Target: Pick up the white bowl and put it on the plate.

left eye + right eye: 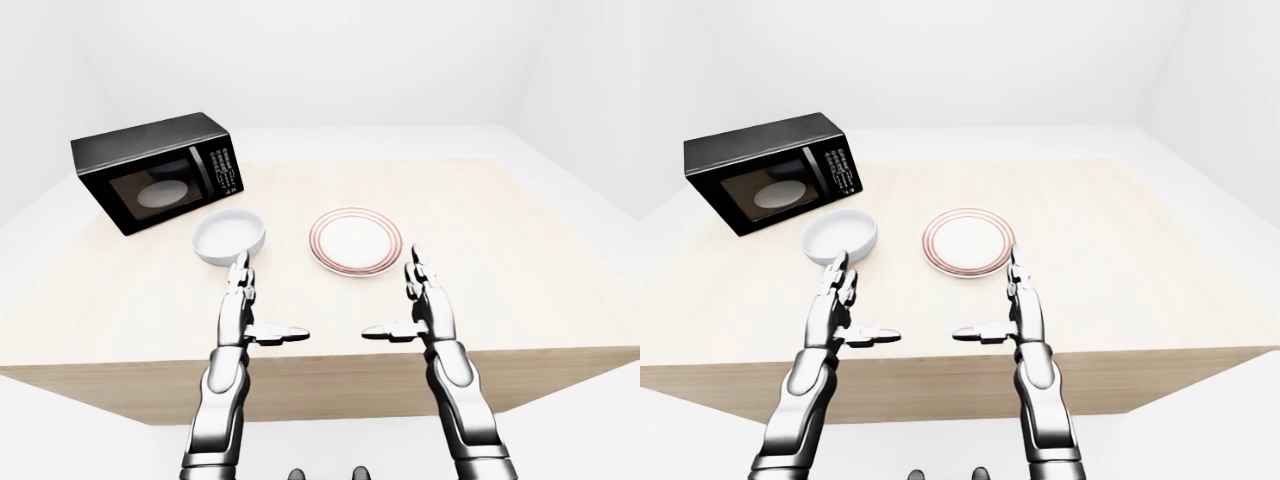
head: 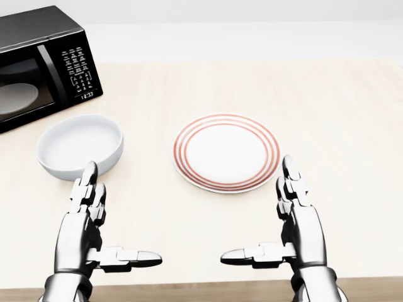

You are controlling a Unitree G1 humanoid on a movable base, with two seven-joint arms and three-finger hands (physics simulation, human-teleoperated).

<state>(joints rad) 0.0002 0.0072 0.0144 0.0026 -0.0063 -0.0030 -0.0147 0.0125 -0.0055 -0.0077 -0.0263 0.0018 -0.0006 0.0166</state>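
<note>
Fingers of both hands, left hand (image 2: 85, 217) and right hand (image 2: 296, 217), are spread open and empty. White bowl (image 2: 80, 145) sits just above the left fingertips, beside the plate (image 2: 226, 151), on a pale wooden counter (image 2: 327, 113) with a black microwave (image 2: 41, 63), white room.

Microwave (image 2: 38, 63) cropped at head view's left

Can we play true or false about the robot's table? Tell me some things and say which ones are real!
1. The white bowl is already on the plate. False: it sits on the table, left of the plate in the head view.
2. The left hand holds nothing. True.
3. The plate has red rings. True.
4. The microwave stands right of the plate. False: it's at the left.
5. The right hand grips the plate. False: it's open, apart.
</note>
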